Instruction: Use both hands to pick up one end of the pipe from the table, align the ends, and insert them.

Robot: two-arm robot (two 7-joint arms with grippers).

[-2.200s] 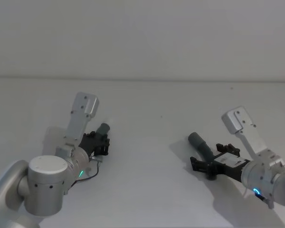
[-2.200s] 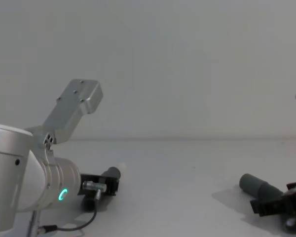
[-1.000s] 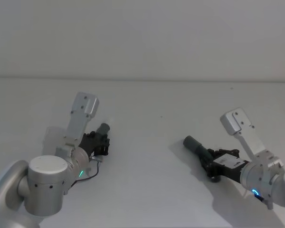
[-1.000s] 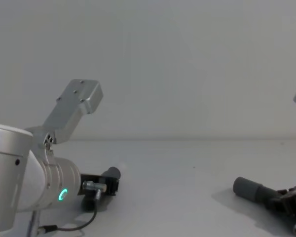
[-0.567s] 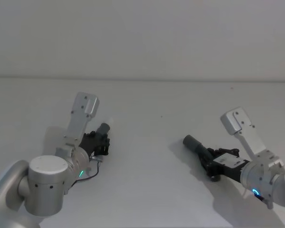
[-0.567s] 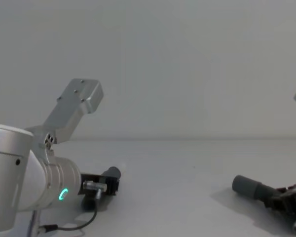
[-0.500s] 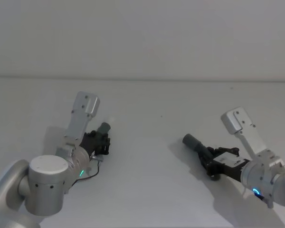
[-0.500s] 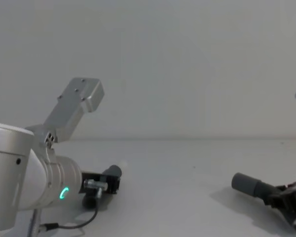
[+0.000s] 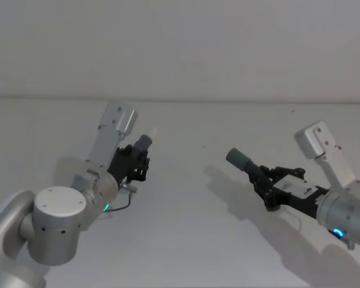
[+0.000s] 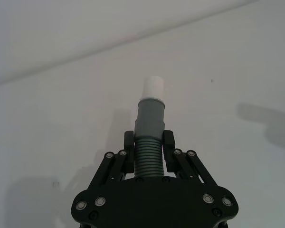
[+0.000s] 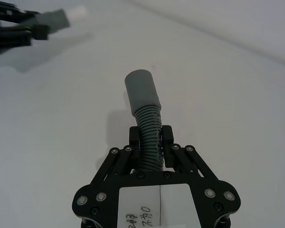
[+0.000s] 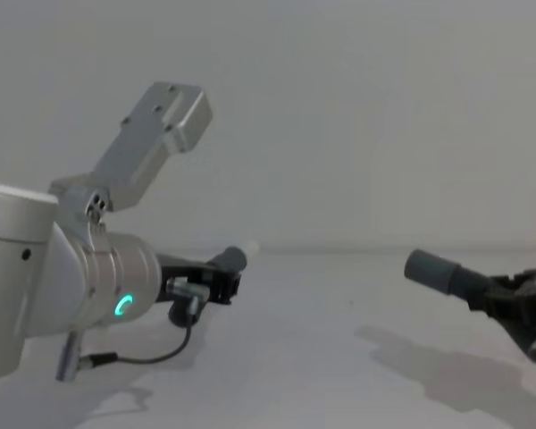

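Got my left gripper [image 10: 149,142] clamped on the white-tipped hose [image 10: 150,111], held above the left side of the table [image 9: 186,234]. Meanwhile the right gripper [image 11: 151,137] pinches the other hose [image 11: 143,95] above the right side, the two well apart.

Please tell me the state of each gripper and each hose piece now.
white-tipped hose piece: held off the table, not inserted.
wide-cuff hose piece: held off the table, apart from the other.
left gripper: shut on white-tipped hose piece.
right gripper: shut on wide-cuff hose piece.

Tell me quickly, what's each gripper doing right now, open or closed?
Left gripper: closed on the white-tipped hose piece.
Right gripper: closed on the wide-cuffed hose piece.
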